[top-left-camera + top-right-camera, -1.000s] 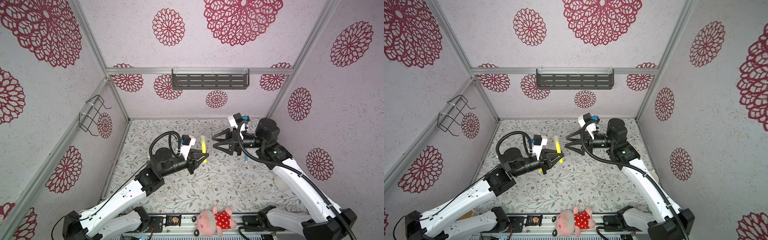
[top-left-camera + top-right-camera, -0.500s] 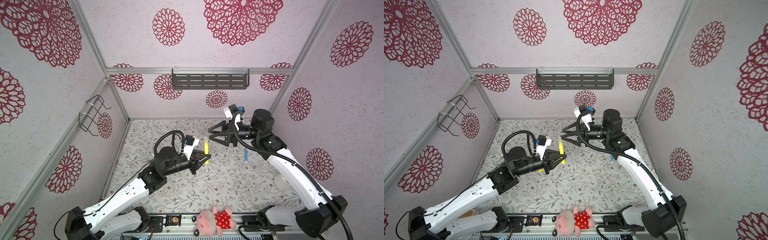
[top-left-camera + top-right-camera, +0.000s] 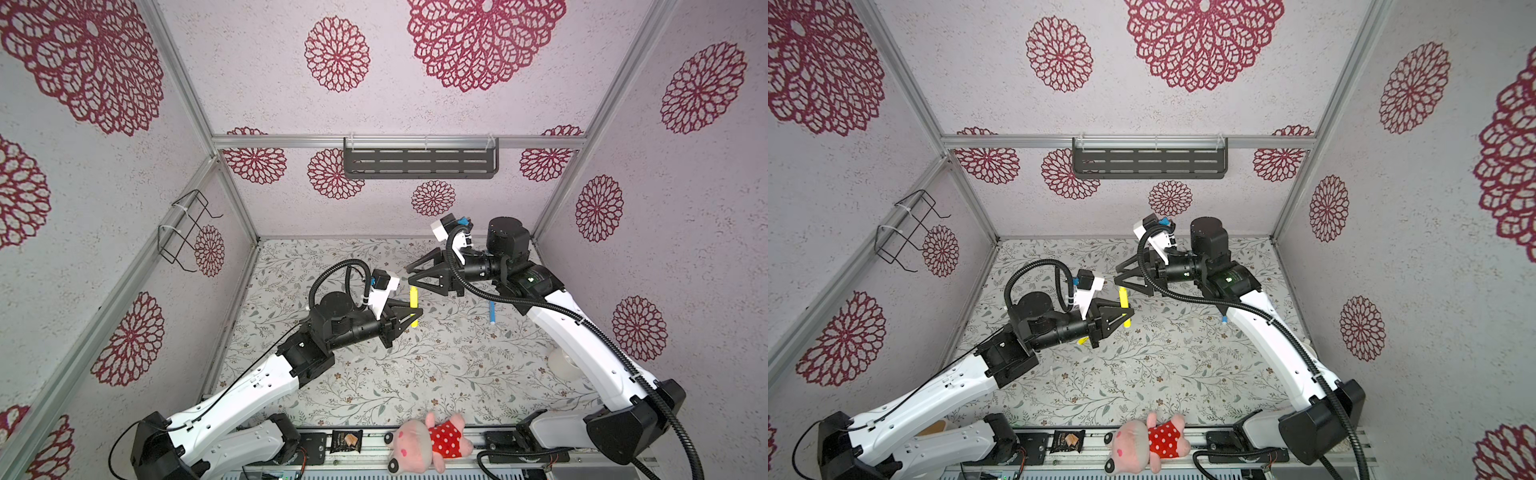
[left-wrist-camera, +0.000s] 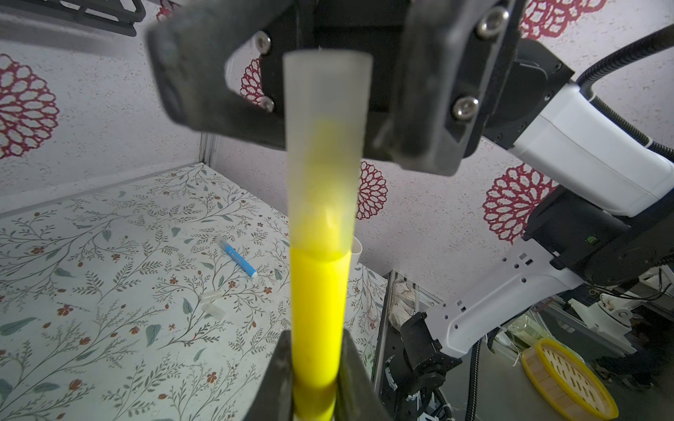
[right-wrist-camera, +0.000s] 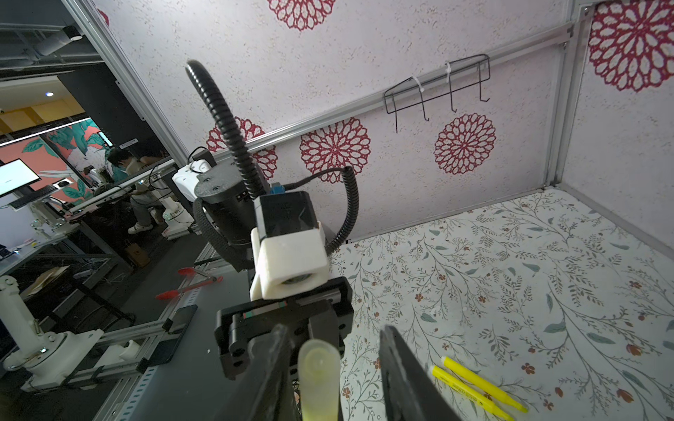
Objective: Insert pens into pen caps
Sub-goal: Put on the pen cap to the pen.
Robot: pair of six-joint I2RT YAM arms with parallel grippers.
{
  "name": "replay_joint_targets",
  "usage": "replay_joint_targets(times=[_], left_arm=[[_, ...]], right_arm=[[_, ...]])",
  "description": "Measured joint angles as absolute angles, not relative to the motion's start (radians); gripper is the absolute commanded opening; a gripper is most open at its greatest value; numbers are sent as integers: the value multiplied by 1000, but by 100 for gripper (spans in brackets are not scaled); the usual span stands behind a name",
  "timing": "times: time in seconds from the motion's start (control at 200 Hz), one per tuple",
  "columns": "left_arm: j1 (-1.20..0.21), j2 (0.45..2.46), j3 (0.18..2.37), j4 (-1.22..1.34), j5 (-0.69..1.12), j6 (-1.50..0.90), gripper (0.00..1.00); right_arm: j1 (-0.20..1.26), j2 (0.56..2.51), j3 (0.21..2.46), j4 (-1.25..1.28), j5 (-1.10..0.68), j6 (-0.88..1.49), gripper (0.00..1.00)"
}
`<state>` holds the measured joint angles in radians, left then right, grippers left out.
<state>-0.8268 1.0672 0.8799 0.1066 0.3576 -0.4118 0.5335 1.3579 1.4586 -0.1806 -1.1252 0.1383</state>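
The left fingers (image 4: 270,386) clench a yellow pen (image 4: 317,310), its tip inside a whitish cap (image 4: 324,145). The right fingers (image 5: 405,375) straddle that cap unclenched, with a gap on one side. The left arm (image 3: 249,386) and right arm (image 3: 573,345) reach inward and meet above the table (image 3: 415,374), where a blue pen (image 3: 492,312) lies.

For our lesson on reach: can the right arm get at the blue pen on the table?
Probably yes: the blue pen lies uncovered beside the right arm; its fingers stand open around the capped yellow pen and must back off first.
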Motion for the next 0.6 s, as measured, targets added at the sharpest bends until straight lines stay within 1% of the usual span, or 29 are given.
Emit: replay_joint_targets(times=[0.095,0.225,0.32,0.375,0.595], left_arm=[[-827,1067,880,106,358,-412,0],[-827,1068,880,101,357,-413,0],[-827,1068,880,96,357,-413,0],[-827,1068,880,92,357,-413,0],[-827,1068,880,85,355,-411,0]], right_arm=[[541,1361,1467,-198,-1121,120,26],[548,1362,1473,-215,-1120,108,17],[550,1362,1473,-225,-1116,102,8],[551,1362,1473,-233,-1114,96,0],[553,1362,1471,-242,-1108,79,0]])
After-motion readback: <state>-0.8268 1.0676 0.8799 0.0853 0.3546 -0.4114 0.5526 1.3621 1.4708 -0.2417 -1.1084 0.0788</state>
